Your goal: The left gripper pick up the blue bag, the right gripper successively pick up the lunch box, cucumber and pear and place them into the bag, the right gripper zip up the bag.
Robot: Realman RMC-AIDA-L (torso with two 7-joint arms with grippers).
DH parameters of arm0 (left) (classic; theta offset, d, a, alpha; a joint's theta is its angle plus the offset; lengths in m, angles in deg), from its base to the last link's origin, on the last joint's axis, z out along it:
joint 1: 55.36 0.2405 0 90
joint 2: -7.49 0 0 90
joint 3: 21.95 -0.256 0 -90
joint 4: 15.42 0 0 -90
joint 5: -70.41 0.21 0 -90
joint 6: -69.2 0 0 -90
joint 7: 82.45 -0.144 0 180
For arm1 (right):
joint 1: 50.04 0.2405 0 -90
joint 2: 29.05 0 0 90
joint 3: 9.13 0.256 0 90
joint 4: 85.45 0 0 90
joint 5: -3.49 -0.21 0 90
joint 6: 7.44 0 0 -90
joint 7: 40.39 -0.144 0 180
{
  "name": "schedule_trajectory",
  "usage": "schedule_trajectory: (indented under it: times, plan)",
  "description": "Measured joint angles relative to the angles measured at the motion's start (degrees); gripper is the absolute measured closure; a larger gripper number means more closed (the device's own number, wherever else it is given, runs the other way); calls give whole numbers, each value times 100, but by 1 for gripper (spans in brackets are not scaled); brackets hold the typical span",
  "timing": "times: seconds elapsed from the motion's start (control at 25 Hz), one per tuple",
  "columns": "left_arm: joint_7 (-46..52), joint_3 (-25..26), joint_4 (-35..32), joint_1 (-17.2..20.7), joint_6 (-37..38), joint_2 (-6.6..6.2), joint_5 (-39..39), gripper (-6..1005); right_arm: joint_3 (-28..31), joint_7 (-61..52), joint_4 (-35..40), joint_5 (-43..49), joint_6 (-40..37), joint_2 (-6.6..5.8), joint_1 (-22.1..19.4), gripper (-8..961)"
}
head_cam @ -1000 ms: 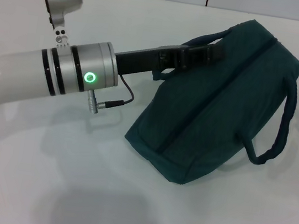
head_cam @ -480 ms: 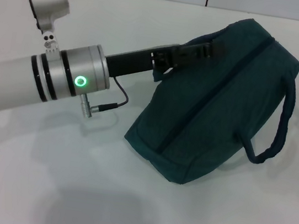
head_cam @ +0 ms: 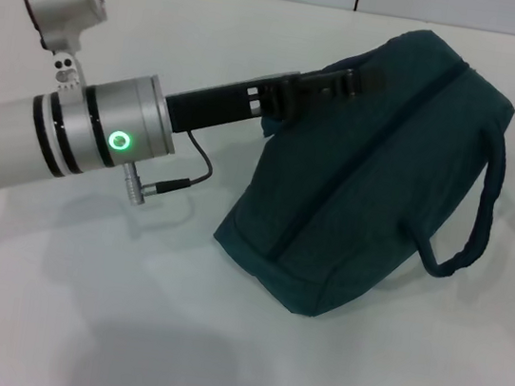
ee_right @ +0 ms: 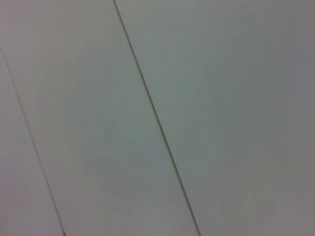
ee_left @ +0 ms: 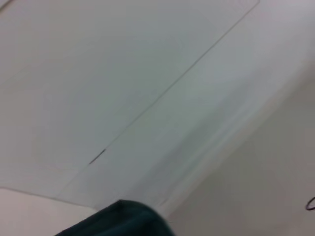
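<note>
The blue bag (head_cam: 373,190) lies on its side on the white table, its long zipper line (head_cam: 368,161) running along the top. My left gripper (head_cam: 345,82) reaches in from the left at the bag's upper left edge and is opening at the near loop handle. The other handle (head_cam: 487,211) hangs free on the right. A bit of the bag's fabric (ee_left: 120,221) shows in the left wrist view. The right gripper, lunch box, cucumber and pear are out of view.
The left arm's silver wrist with its green light (head_cam: 121,142) and cable (head_cam: 178,180) hovers over the table's left half. The white table (head_cam: 76,321) runs around the bag, with a wall seam behind. The right wrist view shows only pale panels (ee_right: 197,98).
The left arm has drawn back to the left and slightly up. The bag's top has shifted a little to the left with it.
</note>
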State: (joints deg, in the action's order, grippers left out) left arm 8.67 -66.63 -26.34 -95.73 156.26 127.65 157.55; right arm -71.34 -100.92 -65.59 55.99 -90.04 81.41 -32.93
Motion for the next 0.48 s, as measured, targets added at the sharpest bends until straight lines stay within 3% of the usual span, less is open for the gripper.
schedule_trajectory:
  times: [0.48]
  plan:
    - [-135,-14,-65,-10,497,-13,-99,116,31,4,12,193,-298,-78,69,172]
